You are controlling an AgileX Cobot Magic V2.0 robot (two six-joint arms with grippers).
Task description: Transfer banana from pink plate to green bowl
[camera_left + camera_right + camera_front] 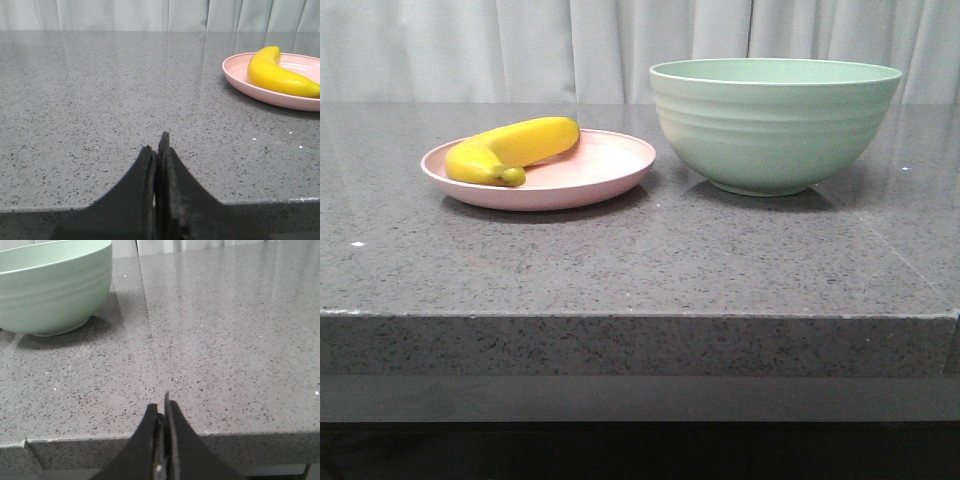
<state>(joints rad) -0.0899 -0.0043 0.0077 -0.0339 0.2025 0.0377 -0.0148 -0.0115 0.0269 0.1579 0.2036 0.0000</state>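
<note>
The yellow banana (513,148) lies on the pink plate (610,172) at the left of the grey stone table, its dark stem tip toward the front. The green bowl (773,125) stands upright just to the right of the plate and looks empty. In the left wrist view the banana (278,74) and the plate (239,75) are far off to one side of my left gripper (157,145), which is shut and empty at the table's front edge. My right gripper (162,407) is shut and empty at the front edge, the bowl (55,287) well away from it. Neither gripper shows in the front view.
The grey speckled table (640,270) has a thick front edge (640,345). A pale curtain (520,45) hangs behind the table.
</note>
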